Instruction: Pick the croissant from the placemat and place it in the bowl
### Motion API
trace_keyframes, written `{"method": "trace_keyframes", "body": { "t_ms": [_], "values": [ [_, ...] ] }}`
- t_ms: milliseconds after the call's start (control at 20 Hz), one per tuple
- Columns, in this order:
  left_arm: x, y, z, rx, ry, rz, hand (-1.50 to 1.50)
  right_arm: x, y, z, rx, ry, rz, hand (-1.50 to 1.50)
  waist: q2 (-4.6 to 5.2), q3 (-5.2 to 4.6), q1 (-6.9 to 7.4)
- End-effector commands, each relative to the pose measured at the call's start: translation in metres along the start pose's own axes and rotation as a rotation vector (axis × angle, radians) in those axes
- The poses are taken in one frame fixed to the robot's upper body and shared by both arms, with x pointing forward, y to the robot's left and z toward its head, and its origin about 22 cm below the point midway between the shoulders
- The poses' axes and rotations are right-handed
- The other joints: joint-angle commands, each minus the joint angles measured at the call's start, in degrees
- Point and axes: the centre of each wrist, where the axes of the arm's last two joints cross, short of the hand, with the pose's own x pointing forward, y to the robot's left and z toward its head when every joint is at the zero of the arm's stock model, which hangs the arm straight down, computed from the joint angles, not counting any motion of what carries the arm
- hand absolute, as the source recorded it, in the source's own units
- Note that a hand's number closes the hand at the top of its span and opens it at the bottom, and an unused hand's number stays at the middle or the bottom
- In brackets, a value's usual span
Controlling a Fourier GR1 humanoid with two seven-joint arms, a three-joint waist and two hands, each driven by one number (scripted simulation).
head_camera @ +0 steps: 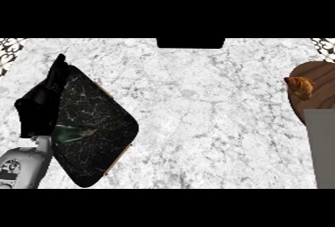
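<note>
The golden-brown croissant [301,87] lies at the far right, on the left rim of a brown wooden, round-edged piece [321,99] that the view's right edge cuts off; I cannot tell whether it is flat or hollow. A dark, marbled, diamond-shaped mat [98,128] with a greenish patch lies at the left. My left hand [39,108] rests open at that mat's left edge, fingers pointing up and away, holding nothing. A flat, straight-edged grey object shows below the wooden piece; my right hand is out of sight.
White marble counter [209,124] stretches between the dark mat and the wooden piece. A black block [190,42] sits at the far edge, centre. Patterned patches mark the top corners.
</note>
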Motion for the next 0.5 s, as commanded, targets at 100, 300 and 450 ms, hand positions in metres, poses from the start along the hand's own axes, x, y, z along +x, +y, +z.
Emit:
{"method": "trace_keyframes", "body": {
  "t_ms": [100,300,450],
  "values": [
    [-0.007,-0.006,0.006,-0.004,0.016,0.008,0.0,-0.019,-0.006,0.032,0.12,-0.094,-0.124,-1.5,0.02,0.15,-0.32],
    [-0.003,0.0,-0.004,0.031,0.002,0.011,0.0,-0.007,-0.02,0.03,0.109,-0.118,-0.116,-1.5,-0.05,0.03,-0.71],
    [-0.002,0.002,0.012,0.008,-0.009,0.006,0.0,-0.018,-0.016,0.043,0.125,-0.12,-0.131,-1.5,-0.54,0.02,-0.24]
  ]
}}
